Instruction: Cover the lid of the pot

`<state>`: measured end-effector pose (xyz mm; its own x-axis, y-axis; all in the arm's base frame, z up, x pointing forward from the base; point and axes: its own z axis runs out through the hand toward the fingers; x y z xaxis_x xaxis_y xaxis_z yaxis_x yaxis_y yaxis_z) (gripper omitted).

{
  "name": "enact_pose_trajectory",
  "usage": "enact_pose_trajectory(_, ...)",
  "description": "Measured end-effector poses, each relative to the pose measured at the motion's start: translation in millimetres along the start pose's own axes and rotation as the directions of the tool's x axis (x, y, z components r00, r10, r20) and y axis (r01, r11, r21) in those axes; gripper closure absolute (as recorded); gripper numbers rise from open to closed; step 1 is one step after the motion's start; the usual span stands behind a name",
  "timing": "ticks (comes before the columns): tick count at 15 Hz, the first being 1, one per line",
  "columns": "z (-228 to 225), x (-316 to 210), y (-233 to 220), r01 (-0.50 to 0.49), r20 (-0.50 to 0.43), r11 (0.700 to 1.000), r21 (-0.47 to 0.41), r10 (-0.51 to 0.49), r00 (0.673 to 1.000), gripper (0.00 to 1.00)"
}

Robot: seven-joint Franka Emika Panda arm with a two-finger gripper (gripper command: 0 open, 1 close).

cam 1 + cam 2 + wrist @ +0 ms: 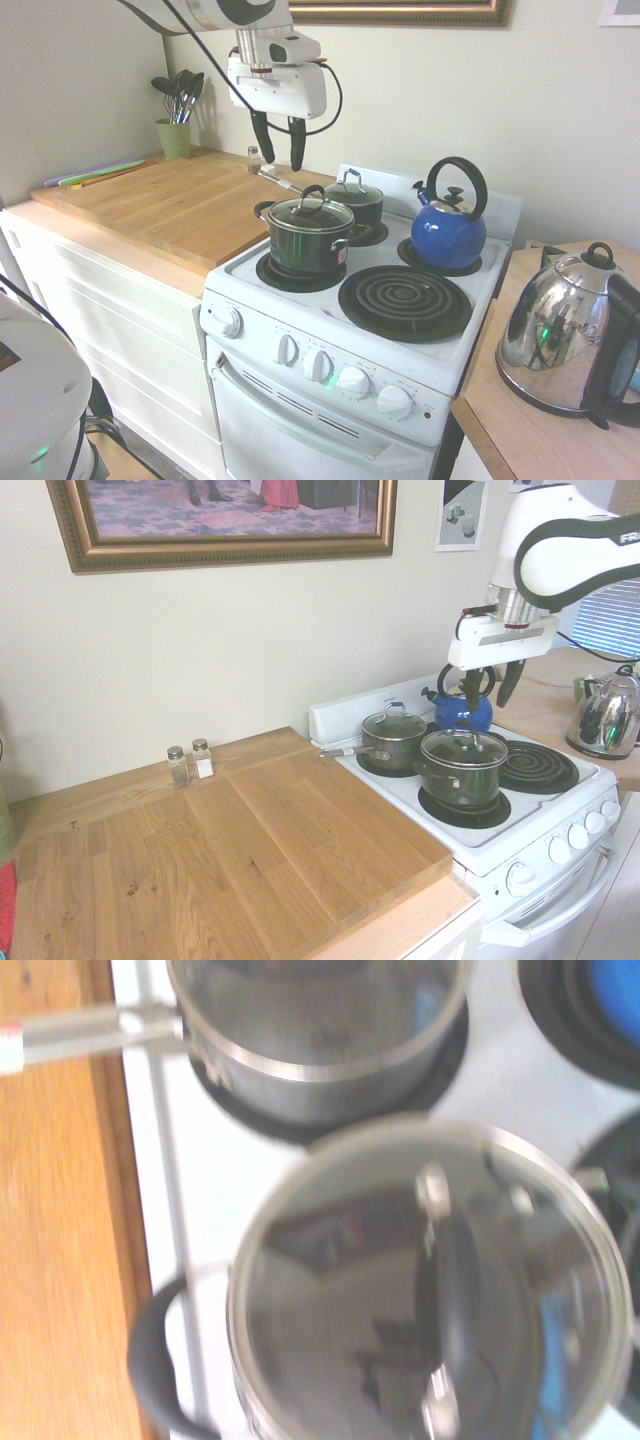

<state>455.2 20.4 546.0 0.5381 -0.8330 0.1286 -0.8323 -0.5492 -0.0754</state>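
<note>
First exterior view: pot [305,250] sits on the front burner below my gripper [279,142], slightly toward the stove front. Lid [310,213] already rests flat on its rim, loop handle up. My fingers are apart, holding nothing, well clear above the lid.

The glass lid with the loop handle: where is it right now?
The lid sits on the black pot on the stove's front left burner in the first exterior view, just in front of the smaller lidded pot.
</note>
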Motion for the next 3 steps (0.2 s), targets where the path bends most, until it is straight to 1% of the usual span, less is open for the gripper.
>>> enact_pose_trajectory(3,0.4,-28.8,47.3,-0.004,0.001,1.000,0.006,0.004,1.000,0.00)
